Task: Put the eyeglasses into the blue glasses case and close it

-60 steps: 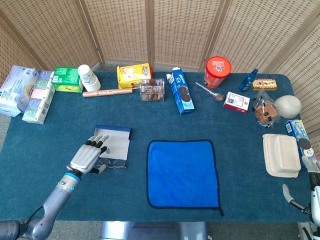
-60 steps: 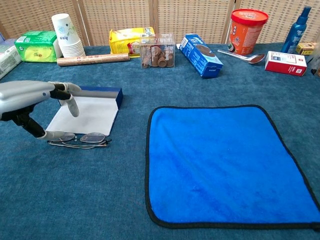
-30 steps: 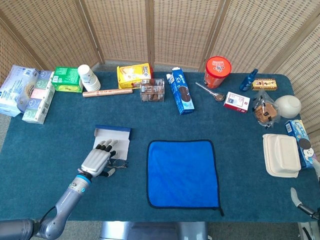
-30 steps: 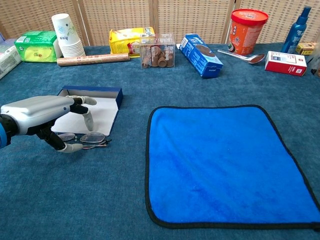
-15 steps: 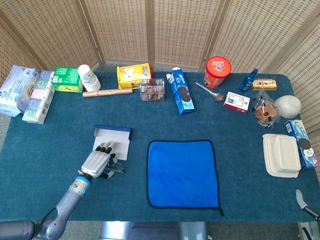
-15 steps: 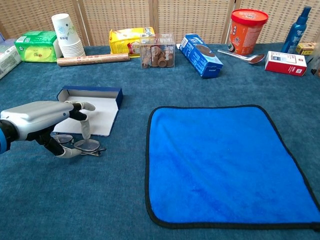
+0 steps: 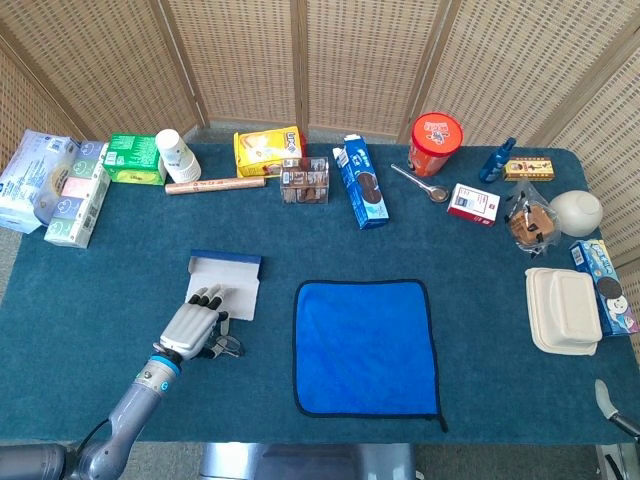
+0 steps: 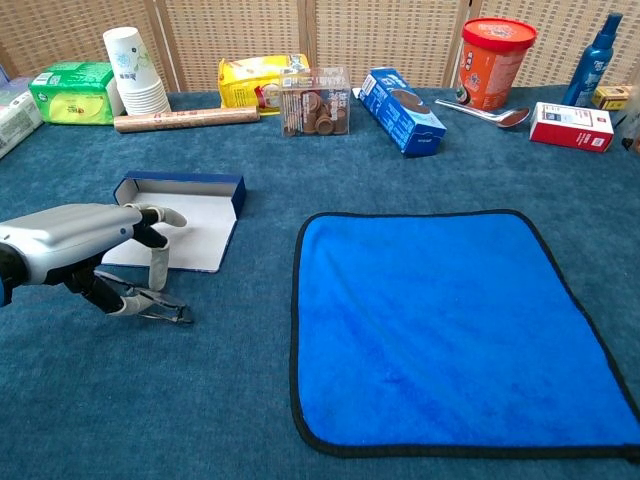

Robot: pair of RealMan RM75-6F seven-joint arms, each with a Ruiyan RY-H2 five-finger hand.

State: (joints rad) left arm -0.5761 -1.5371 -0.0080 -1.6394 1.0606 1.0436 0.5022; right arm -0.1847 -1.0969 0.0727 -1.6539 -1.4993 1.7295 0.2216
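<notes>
The blue glasses case lies open on the table, its white inside up; in the chest view its blue wall faces the back. Just in front of the case, my left hand reaches over the eyeglasses. The chest view shows this left hand pinching the thin-framed eyeglasses between thumb and fingers, the frame tilted and partly hidden under the palm. Only a grey sliver of my right hand shows at the bottom right edge of the head view.
A blue cloth lies flat to the right of the case, also large in the chest view. Boxes, a cup stack, a red tub and a spoon line the far edge. A white lunch box sits at the right.
My left hand has closed its fingers round the eyeglasses and drawn them a little toward the front edge, away from the case. The right hand has moved almost out of view.
</notes>
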